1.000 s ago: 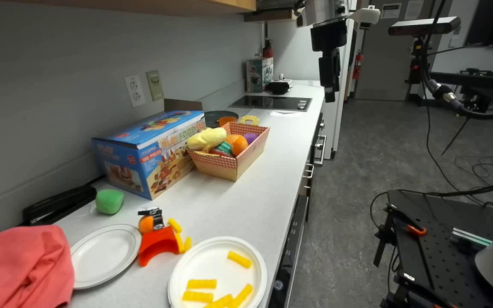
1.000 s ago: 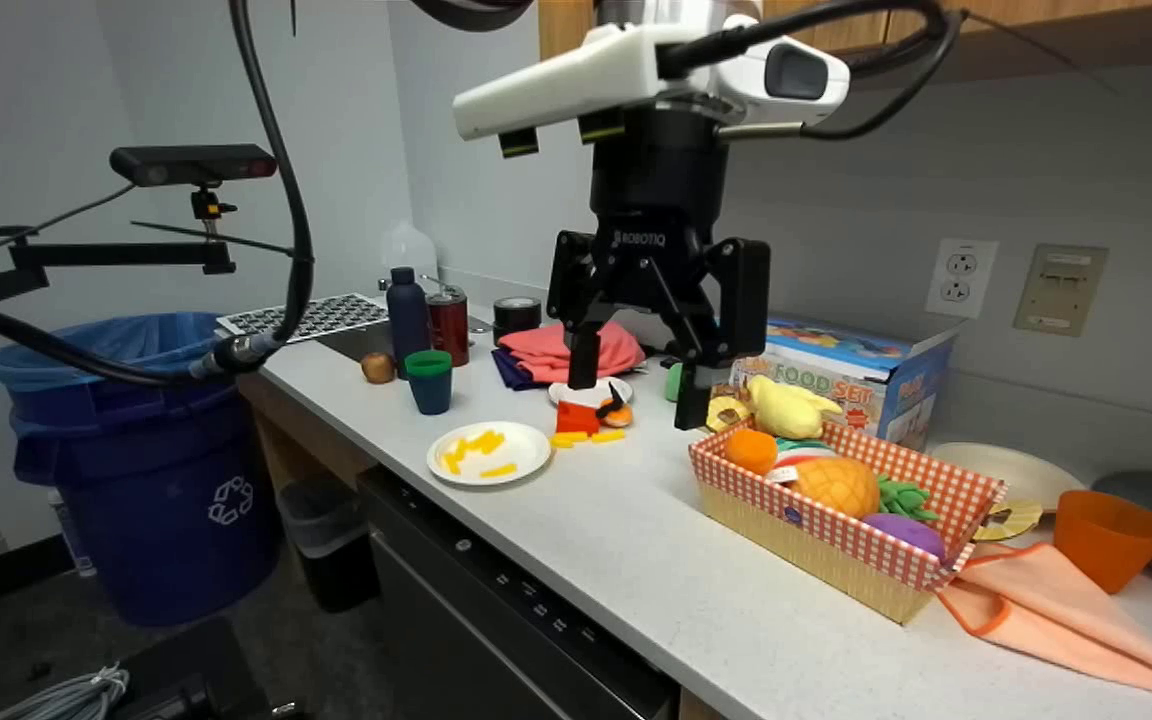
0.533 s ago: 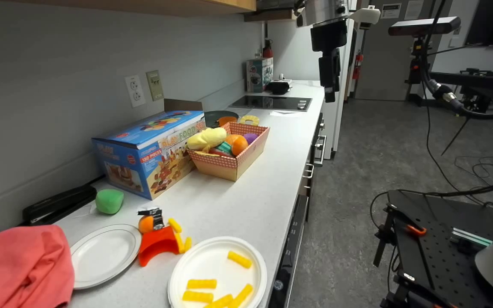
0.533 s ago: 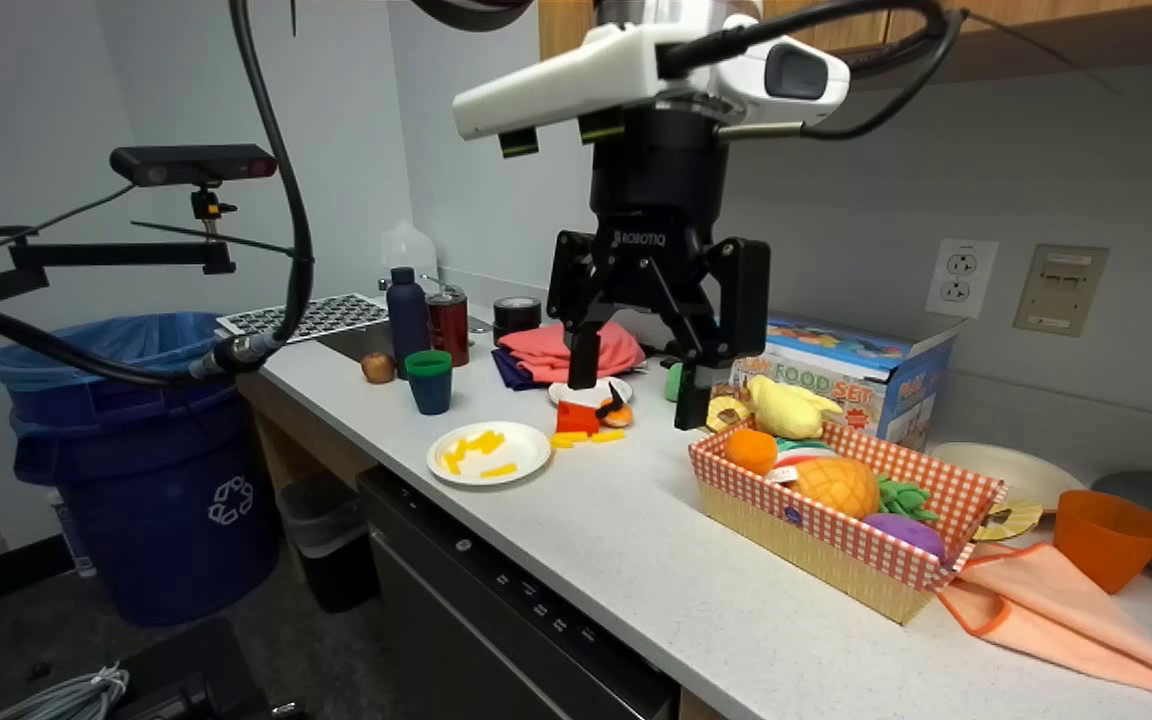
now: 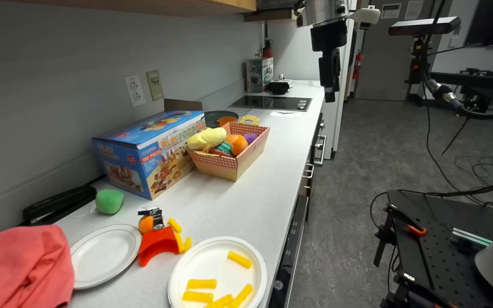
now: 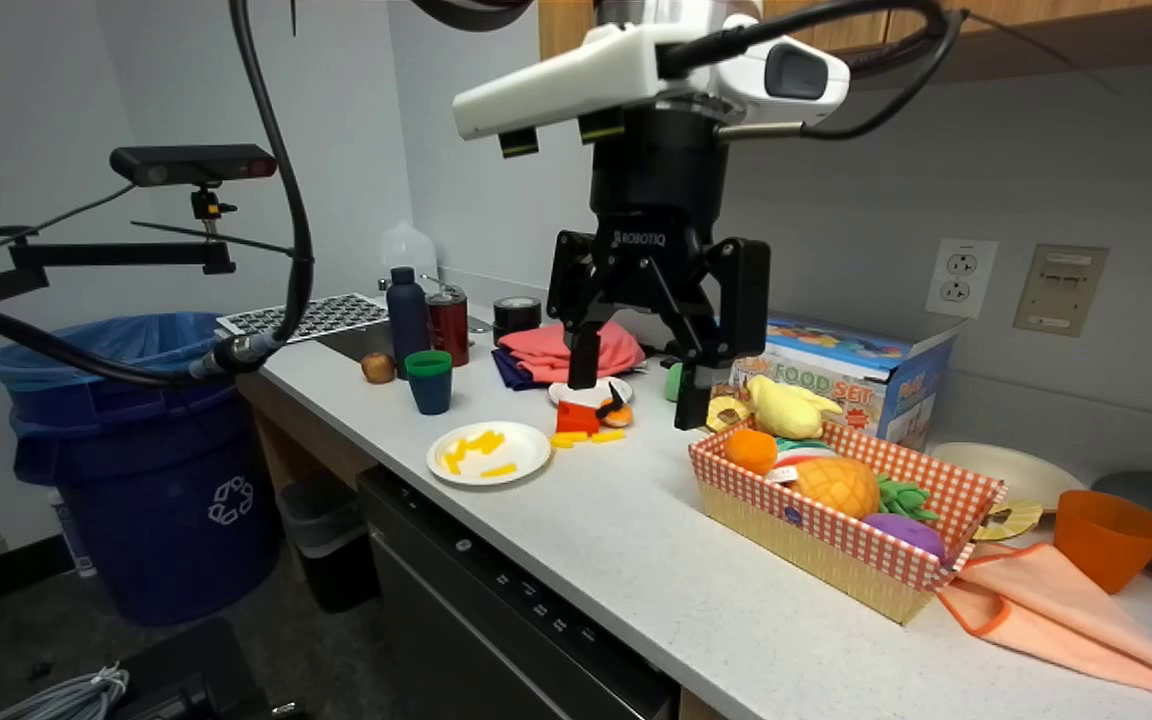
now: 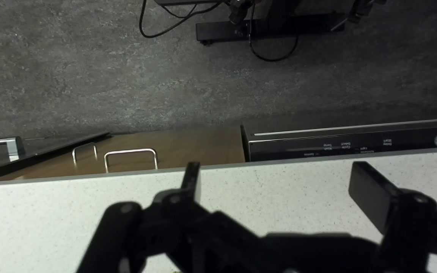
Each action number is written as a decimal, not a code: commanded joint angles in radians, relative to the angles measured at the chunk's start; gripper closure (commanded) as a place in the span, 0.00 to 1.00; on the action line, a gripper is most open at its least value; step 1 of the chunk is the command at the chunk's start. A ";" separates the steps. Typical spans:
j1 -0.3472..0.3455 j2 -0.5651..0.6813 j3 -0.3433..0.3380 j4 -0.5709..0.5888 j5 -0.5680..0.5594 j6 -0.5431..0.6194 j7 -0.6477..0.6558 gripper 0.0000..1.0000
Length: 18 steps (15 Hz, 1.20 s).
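My gripper (image 6: 637,398) is open and empty, pointing down high above the counter; it also shows edge-on in an exterior view (image 5: 330,77). In the wrist view, white counter (image 7: 271,197) and its edge show between the fingers (image 7: 275,168). A red-checked basket (image 6: 796,545) holds a yellow plush (image 6: 786,407), an orange (image 6: 751,451), a pineapple (image 6: 836,486) and a purple piece (image 6: 904,533). A white plate (image 5: 212,261) bears several yellow sticks (image 5: 201,283). A red holder (image 5: 155,244) lies beside it with more yellow sticks, near a smaller plate (image 5: 105,252).
A play-food box (image 5: 171,160) stands against the wall behind the basket. A coral cloth (image 5: 19,265), green block (image 5: 109,201), teal cup (image 6: 430,385), dark bottle (image 6: 409,320), orange cup (image 6: 1108,540) and peach cloth (image 6: 1066,610) lie along the counter. A cabinet (image 5: 178,6) hangs overhead.
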 commanded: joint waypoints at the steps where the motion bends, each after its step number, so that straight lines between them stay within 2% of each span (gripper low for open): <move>1: -0.001 0.000 0.001 0.001 0.001 -0.002 0.000 0.00; 8: -0.001 -0.018 0.001 0.011 0.016 -0.001 0.008 0.00; 15: 0.005 -0.106 0.044 0.034 0.002 0.085 0.124 0.00; 16: 0.002 -0.085 0.030 0.032 0.002 0.062 0.082 0.00; 18: 0.003 -0.094 0.035 0.031 0.002 0.062 0.088 0.00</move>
